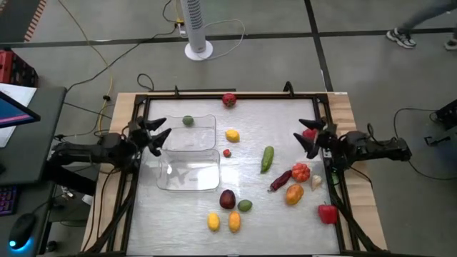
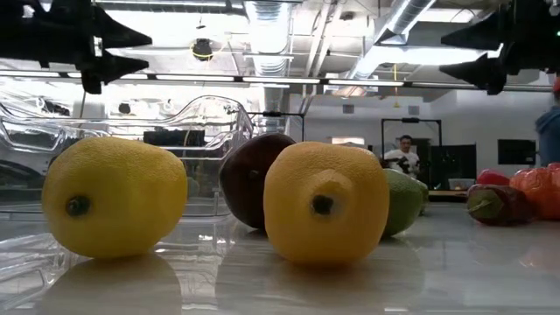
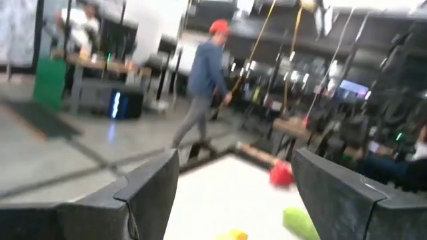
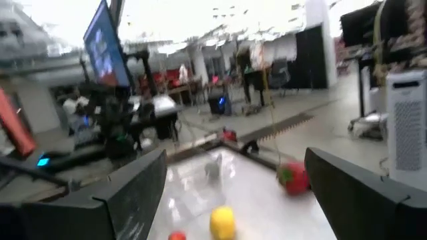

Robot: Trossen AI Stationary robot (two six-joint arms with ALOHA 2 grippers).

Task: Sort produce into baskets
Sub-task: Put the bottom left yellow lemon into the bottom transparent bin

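two clear baskets [image 1: 189, 153] sit side by side left of the middle of the table [image 1: 285, 221] in the high view. one green fruit [image 1: 188, 121] lies in the upper basket. the other fruits and vegetables are spread over the middle and right of the table, like the long green one [image 1: 267, 158], the yellow lemon [image 1: 232, 135] and the red pepper [image 1: 328, 213]. the left gripper [image 1: 158, 134] hangs by the baskets' left side, jaws apart and holding nothing. the right gripper [image 1: 308, 137] hangs at the right edge, jaws apart too.

L fingers [image 1: 158, 135], R fingers [image 1: 308, 135] apart
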